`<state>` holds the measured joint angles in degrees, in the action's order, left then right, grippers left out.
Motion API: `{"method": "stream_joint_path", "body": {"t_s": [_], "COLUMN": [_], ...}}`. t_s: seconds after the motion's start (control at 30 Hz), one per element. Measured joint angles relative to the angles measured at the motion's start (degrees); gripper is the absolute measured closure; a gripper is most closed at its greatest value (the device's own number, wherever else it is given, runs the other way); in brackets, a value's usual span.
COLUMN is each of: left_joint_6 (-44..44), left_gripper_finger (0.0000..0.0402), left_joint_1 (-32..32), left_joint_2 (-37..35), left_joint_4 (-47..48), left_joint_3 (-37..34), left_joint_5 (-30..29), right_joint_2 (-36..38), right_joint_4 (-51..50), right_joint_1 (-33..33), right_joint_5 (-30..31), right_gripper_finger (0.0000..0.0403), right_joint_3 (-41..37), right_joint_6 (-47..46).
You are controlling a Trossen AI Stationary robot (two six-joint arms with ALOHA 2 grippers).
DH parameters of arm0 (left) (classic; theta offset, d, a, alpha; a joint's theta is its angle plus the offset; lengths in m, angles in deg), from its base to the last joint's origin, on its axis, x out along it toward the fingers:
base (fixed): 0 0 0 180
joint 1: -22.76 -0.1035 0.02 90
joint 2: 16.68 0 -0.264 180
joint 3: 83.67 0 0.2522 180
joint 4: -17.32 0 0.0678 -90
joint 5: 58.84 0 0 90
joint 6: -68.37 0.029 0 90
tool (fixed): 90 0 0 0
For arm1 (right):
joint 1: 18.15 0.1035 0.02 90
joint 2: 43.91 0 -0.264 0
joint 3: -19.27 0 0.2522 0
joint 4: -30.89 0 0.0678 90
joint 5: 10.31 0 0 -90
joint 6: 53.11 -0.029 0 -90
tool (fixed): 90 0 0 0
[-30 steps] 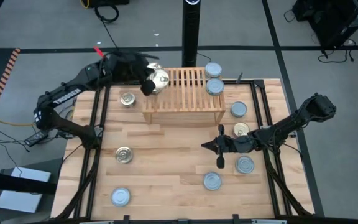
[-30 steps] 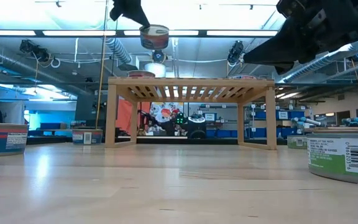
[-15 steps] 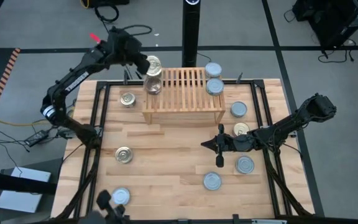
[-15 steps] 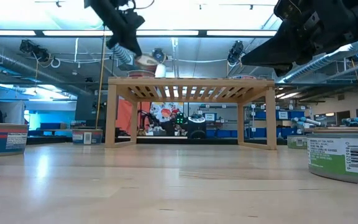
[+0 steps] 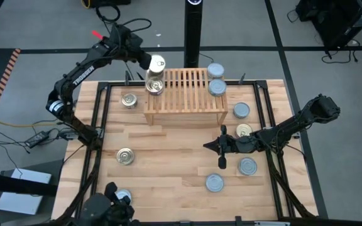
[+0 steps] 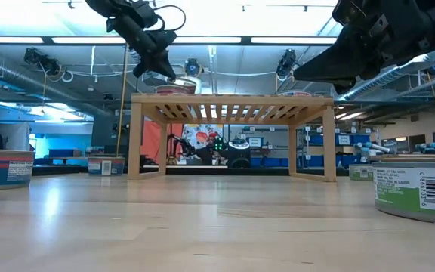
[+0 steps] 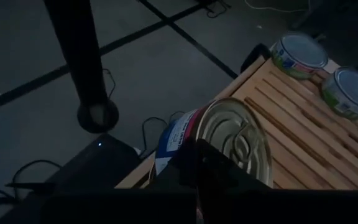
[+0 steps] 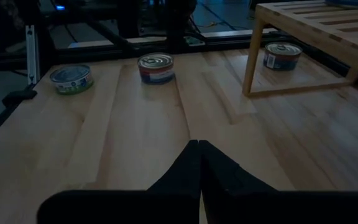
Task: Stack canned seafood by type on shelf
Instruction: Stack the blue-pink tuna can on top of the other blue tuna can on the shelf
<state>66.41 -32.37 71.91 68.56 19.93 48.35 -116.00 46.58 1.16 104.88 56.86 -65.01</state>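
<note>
At the far left corner of the shelf (image 5: 185,94) I have the left gripper (image 5: 148,63), reaching in from behind the table's back edge. Its fingers are clamped on a gold-lidded tin (image 5: 157,63), held tipped so the lid faces sideways; in the left wrist view that tin (image 7: 229,138) fills the space just ahead of the dark fingers, its pull-tab lid toward the camera. Directly beside it, on the slats at the shelf's left end, a second tin (image 5: 154,84) rests close to the held one, though I cannot tell whether they touch. In the low view the left gripper (image 6: 157,64) hangs just above the shelf's (image 6: 232,102) top at its left end.

Two blue-silver tins (image 5: 216,70) (image 5: 217,86) sit on the right end of the shelf, one behind the other; the wrist view shows them too (image 7: 298,54) (image 7: 348,92).

My right gripper (image 5: 223,156) hovers over the open tabletop (image 5: 168,169) in front of the shelf, fingers closed together on nothing. Near it lie a gold tin (image 5: 244,131) and blue-silver ones (image 5: 247,166) (image 5: 215,182). Another blue-silver tin (image 5: 241,111) lies right of the shelf. On the left side of the table are two gold-lidded tins (image 5: 129,100) (image 5: 125,156).
</note>
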Motion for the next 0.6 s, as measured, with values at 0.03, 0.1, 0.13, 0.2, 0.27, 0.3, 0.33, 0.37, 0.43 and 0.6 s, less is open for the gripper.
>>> {"method": "stream_joint_path", "body": {"t_s": [0.03, 0.1, 0.13, 0.2, 0.27, 0.3, 0.33, 0.37, 0.43, 0.6], "left_joint_6": [0.0, 0.0, 0.0, 0.0, 0.0, 0.0, 0.0, 0.0, 0.1, 1.5], "left_gripper_finger": [0.0401, 0.0401, 0.0401, 0.0401, 0.0401, 0.0401, 0.0401, 0.0401, 0.0401, 0.0401], "left_joint_1": [0.0, 0.0, 0.0, 0.0, 0.0, 0.0, 0.0, 0.0, 0.0, 0.1], "left_joint_2": [0.0, 0.0, 0.0, 0.0, 0.0, 0.0, 0.0, 0.0, 0.0, -0.1], "left_joint_4": [0.1, 0.1, 0.3, 1.1, 1.4, 1.4, 1.5, 1.5, 1.6, 2.8], "left_joint_3": [0.0, 0.0, 0.0, 0.0, 0.0, -0.1, -0.1, -0.1, -0.1, -0.1], "left_joint_5": [0.0, -0.1, -0.2, -0.4, -0.7, -0.8, -0.8, -1.0, -1.6, -2.5], "right_joint_2": [0.0, 0.0, 0.0, 0.0, 0.0, 0.0, 0.0, 0.0, 0.0, 0.0], "right_joint_4": [0.0, 0.0, 0.0, 0.0, 0.0, 0.0, 0.0, 0.0, 0.0, 0.0], "right_joint_1": [0.0, 0.0, 0.0, 0.0, 0.0, 0.0, 0.0, 0.0, 0.0, 0.0], "right_joint_5": [0.0, 0.0, 0.0, 0.0, 0.0, 0.0, 0.0, 0.0, 0.0, 0.0], "right_gripper_finger": [0.0394, 0.0394, 0.0394, 0.0394, 0.0394, 0.0394, 0.0394, 0.0394, 0.0394, 0.0394], "right_joint_3": [0.0, 0.0, 0.0, 0.0, 0.0, 0.0, 0.0, 0.0, 0.0, 0.0], "right_joint_6": [0.0, 0.0, 0.0, 0.0, 0.0, 0.0, 0.0, 0.0, -0.2, -0.4]}}
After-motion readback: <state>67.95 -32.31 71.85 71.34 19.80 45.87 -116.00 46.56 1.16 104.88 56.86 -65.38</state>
